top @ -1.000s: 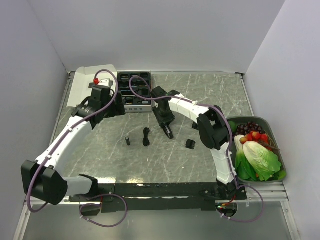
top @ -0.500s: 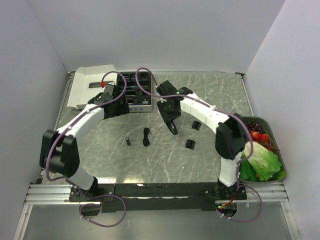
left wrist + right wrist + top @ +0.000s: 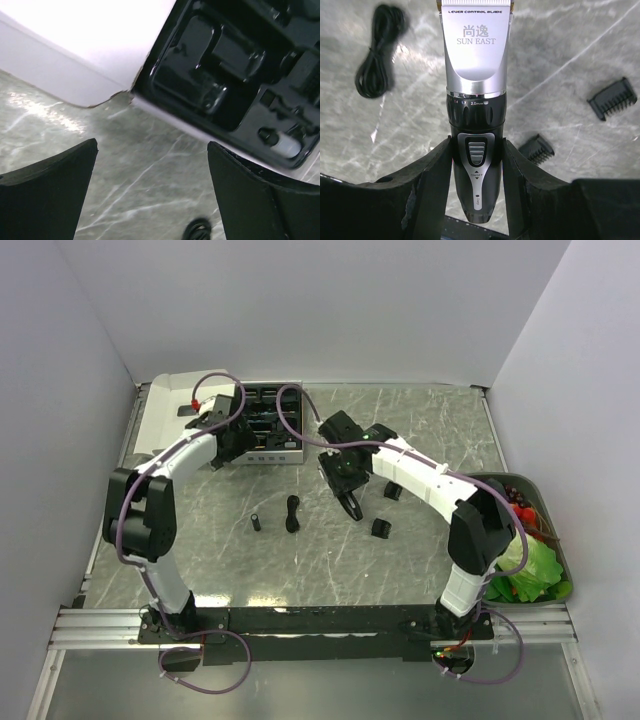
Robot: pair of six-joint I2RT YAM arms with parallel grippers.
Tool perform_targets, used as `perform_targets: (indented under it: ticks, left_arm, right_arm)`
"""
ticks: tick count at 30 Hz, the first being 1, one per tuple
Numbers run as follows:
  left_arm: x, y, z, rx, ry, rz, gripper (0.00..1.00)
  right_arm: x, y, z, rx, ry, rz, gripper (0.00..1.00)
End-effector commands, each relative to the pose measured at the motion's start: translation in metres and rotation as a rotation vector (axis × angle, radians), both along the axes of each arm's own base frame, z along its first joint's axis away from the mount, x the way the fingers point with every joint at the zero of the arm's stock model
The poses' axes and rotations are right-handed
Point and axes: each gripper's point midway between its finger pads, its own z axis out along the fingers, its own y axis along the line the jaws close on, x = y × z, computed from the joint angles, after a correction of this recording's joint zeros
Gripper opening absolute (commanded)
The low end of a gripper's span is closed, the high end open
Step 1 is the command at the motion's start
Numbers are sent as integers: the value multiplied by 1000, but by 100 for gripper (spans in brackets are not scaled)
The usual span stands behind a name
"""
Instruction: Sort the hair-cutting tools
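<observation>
Clipper (image 3: 475,100), smooth black and silver, sat squeezed in my right gripper (image 3: 476,146). My left gripper (image 3: 152,150) gaped wide, holding nothing, by the shiny black tray (image 3: 167,75) of shaped pockets.

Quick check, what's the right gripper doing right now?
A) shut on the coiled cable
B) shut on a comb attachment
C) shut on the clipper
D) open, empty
C: in the right wrist view the right gripper has its fingers pressed against both sides of the clipper body, while the comb attachments and the cable lie loose on the table.
</observation>
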Motion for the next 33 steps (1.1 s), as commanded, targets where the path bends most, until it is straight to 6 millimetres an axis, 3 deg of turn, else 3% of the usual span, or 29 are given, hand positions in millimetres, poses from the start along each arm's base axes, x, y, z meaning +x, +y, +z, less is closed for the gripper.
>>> perform_targets:
  ticks: [1,14,17,18,26,30,33]
  left_arm:
    - [27,-11,9,-86,-55,99,97]
    - [45,-15,-23,-129,-15,193,99]
    - [47,-16,-26,-135,-13,188,88]
    - [47,-16,-27,-137,-15,186,81]
    - [45,-15,-27,-125,-21,150,55]
    - [37,-15,-27,-120,-23,119,33]
    - [30,-16,-28,-118,-17,86,26]
  right_arm:
    - [-1,4,33,81,-89,9,0]
    - [-16,9,40,128,-79,45,0]
    - [-18,8,41,131,-81,44,0]
    - [-19,7,40,129,-78,43,0]
    - [-22,8,38,125,-70,43,0]
    - [-23,9,39,124,-67,43,0]
    - [-23,11,40,127,-67,42,0]
